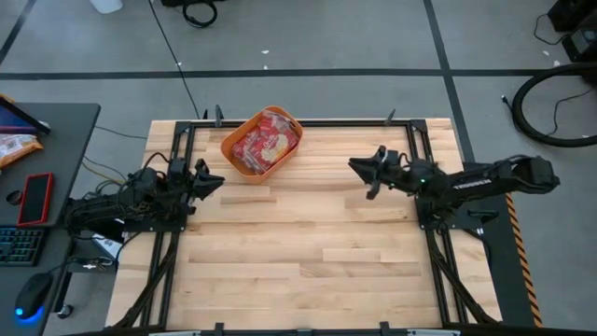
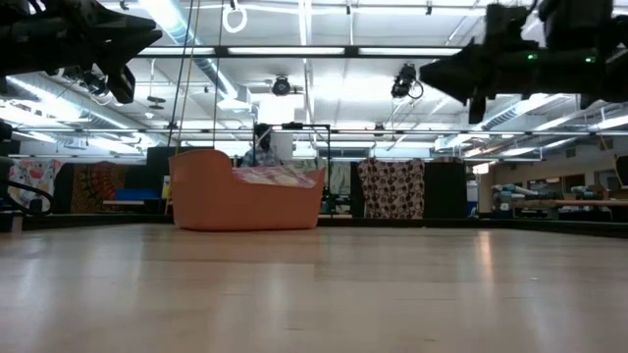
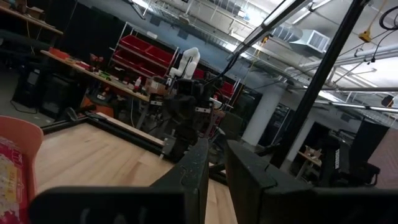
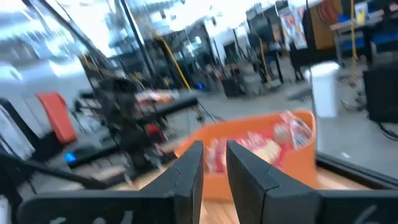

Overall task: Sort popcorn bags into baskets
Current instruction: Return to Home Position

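Observation:
The orange basket (image 1: 229, 149) stands on the table near its far edge, left of the middle. Several red popcorn bags (image 1: 266, 142) lie inside it, piled to the rim. The basket also shows in the low view (image 2: 240, 201) and in the right wrist view (image 4: 295, 165), with the bags (image 4: 261, 148) in it. My left gripper (image 1: 213, 179) hangs above the table's left part, near the basket, shut and empty. My right gripper (image 1: 359, 168) hangs above the table right of the middle, pointing toward the basket, shut and empty. No bag lies on the table top.
Black frame rails (image 1: 177, 159) run along the table's left, right and far edges. A dark side desk (image 1: 56, 140) stands left of the table with a slim red phone (image 1: 37, 198), a keyboard (image 1: 19, 247) and a mouse (image 1: 33, 299).

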`<action>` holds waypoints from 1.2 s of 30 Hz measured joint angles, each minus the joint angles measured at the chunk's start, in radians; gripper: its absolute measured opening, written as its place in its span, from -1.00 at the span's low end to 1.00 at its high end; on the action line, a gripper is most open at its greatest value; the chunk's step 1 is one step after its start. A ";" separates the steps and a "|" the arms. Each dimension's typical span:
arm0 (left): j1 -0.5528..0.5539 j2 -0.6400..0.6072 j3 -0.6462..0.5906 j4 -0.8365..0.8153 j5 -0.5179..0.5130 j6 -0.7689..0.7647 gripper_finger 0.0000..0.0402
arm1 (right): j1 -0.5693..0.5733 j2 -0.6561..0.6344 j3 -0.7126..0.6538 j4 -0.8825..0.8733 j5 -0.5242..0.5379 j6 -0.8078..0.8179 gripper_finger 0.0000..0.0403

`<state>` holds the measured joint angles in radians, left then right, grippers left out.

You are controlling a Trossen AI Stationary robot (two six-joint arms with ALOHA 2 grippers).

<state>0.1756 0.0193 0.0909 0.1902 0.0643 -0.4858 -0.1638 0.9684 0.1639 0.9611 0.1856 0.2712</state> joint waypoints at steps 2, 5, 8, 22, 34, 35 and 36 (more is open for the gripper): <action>0.000 0.000 0.000 0.000 0.000 0.000 -0.72 | 0.007 -0.025 -0.034 0.065 0.001 0.011 -0.63; 0.000 0.000 0.000 0.000 0.000 0.000 -0.72 | 0.013 -0.064 -0.077 0.115 0.000 0.047 -0.63; 0.000 0.000 0.000 0.000 0.000 0.000 -0.72 | 0.025 -0.100 -0.124 0.116 0.000 0.071 -0.63; 0.000 0.000 0.000 -0.001 0.000 0.000 -0.72 | 0.026 -0.137 -0.158 0.069 0.049 0.094 -0.63; 0.000 0.000 0.000 -0.001 0.000 0.000 -0.72 | 0.026 -0.137 -0.158 0.069 0.048 0.093 -0.63; 0.000 0.000 0.000 -0.001 0.000 0.000 -0.72 | 0.026 -0.137 -0.158 0.069 0.048 0.093 -0.63; 0.000 0.000 0.000 0.000 0.000 0.000 -0.72 | 0.026 -0.137 -0.158 0.069 0.048 0.093 -0.63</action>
<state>0.1757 0.0196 0.0908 0.1898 0.0643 -0.4854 -0.1379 0.8318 0.0056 1.0302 0.2340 0.3641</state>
